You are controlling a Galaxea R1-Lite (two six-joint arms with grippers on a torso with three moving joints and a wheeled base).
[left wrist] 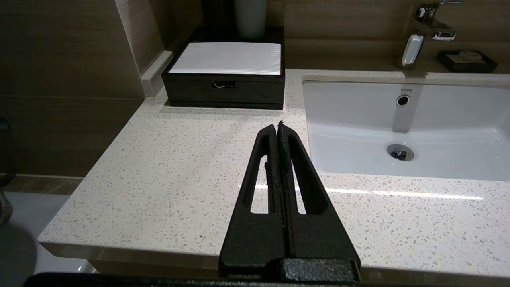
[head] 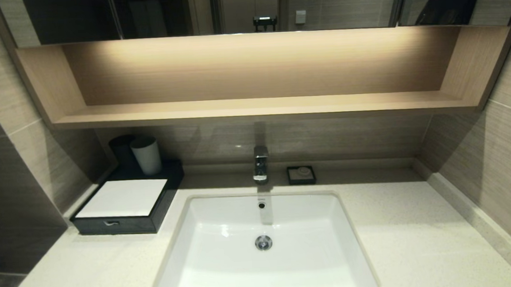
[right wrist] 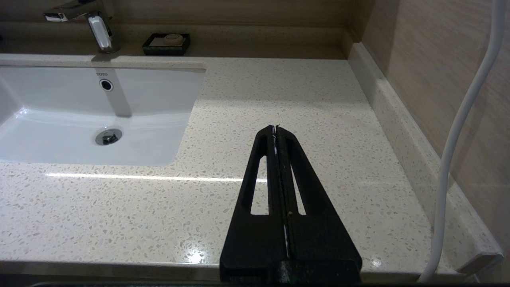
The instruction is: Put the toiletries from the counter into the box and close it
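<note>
The dark box [head: 122,211] with a white top panel sits at the back left of the counter [head: 403,236], its drawer pushed in. It also shows in the left wrist view [left wrist: 225,81], handle facing me. No toiletry packets are in view on the counter. My left gripper [left wrist: 277,126] is shut and empty, held over the counter's front edge left of the sink, well short of the box. My right gripper [right wrist: 275,129] is shut and empty over the counter's front edge right of the sink. Neither gripper shows in the head view.
A white sink [head: 266,245] fills the counter's middle, with a chrome tap [head: 260,163] behind. A black soap dish [head: 301,175] stands by the back wall. A grey cup [head: 146,155] stands on the back of the box. A wooden shelf [head: 257,108] hangs above. A white cable [right wrist: 458,139] hangs right.
</note>
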